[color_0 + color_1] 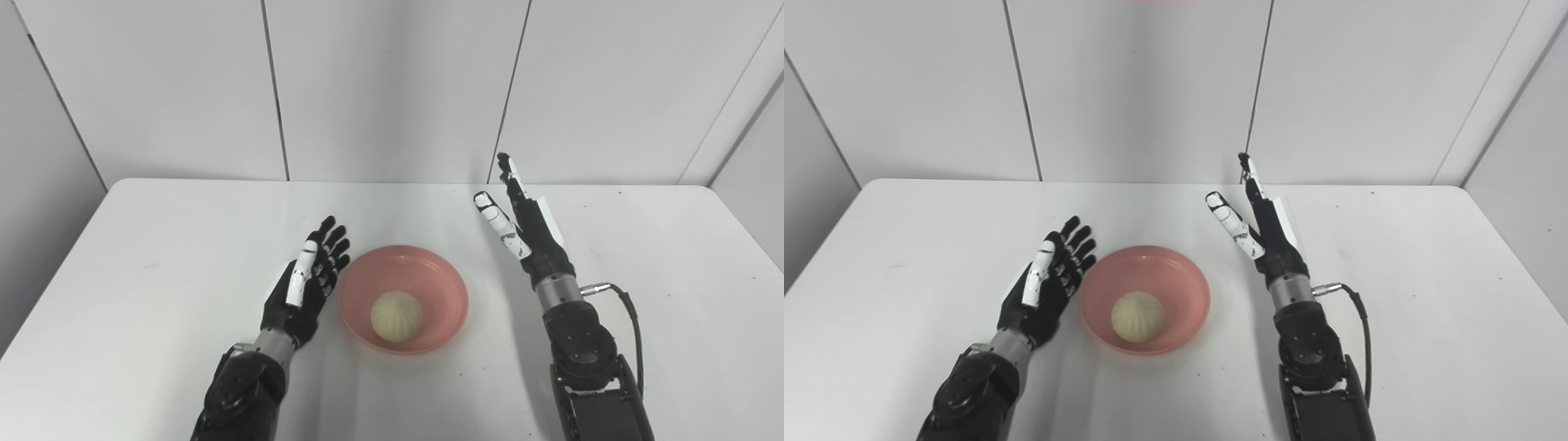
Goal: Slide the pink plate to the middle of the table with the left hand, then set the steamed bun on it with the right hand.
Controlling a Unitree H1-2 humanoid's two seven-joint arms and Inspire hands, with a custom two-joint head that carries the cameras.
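Note:
A pink plate rests near the middle of the white table, and a pale steamed bun lies inside it toward the front. My left hand lies just left of the plate's rim, palm turned inward, fingers spread, holding nothing. Off to the plate's right and farther back, my right hand stands raised above the table with fingers and thumb apart, also empty. Both hands appear the same in the right eye view: left hand, right hand, bun.
The table's far edge meets a grey panelled wall. A black cable loops off the right forearm. Nothing else stands on the tabletop.

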